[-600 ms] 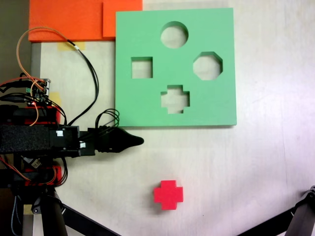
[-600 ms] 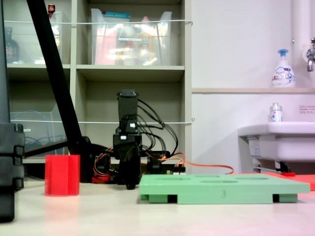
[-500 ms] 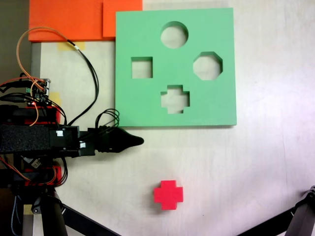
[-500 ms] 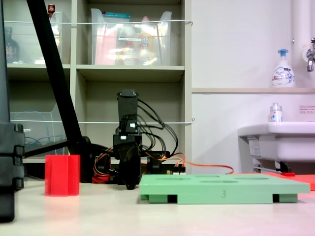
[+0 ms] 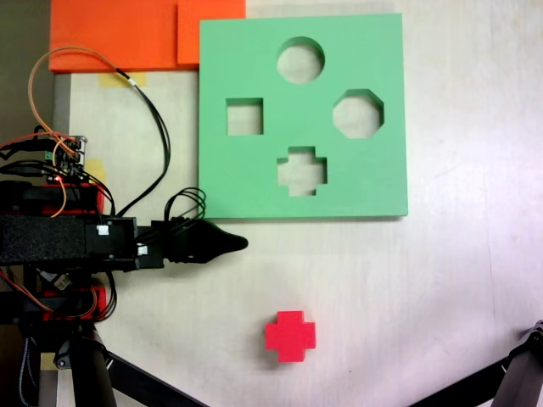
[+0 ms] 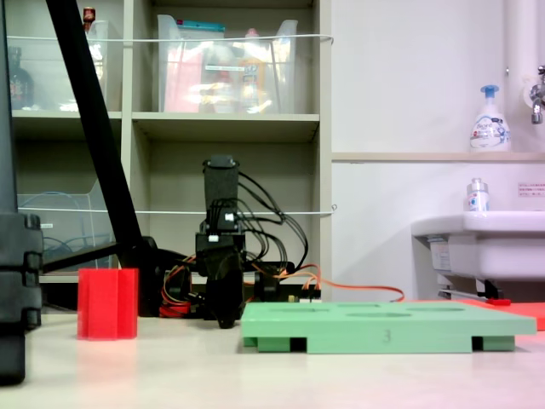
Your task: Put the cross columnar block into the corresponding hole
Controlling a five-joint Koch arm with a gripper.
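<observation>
The red cross columnar block (image 5: pixel 289 335) (image 6: pixel 107 303) stands upright on the white table, below the green foam board (image 5: pixel 254 178) (image 6: pixel 387 325) as seen from above. The corresponding hole (image 5: pixel 302 170), a plus-shaped cutout, lies near the board's lower edge, with nothing in it. My black gripper (image 5: pixel 240 243) (image 6: pixel 225 317) points right from the arm at the left, just below the board's lower left corner and well apart from the block. Its jaws come to a single closed point with nothing between them.
The board also has round (image 5: pixel 300 59), square (image 5: pixel 244 116) and octagonal (image 5: pixel 358 114) cutouts. Orange foam sheets (image 5: pixel 127 34) lie at the top left. Cables (image 5: pixel 153 127) loop beside the arm. Black stand legs (image 5: pixel 509 381) reach in at the bottom corners.
</observation>
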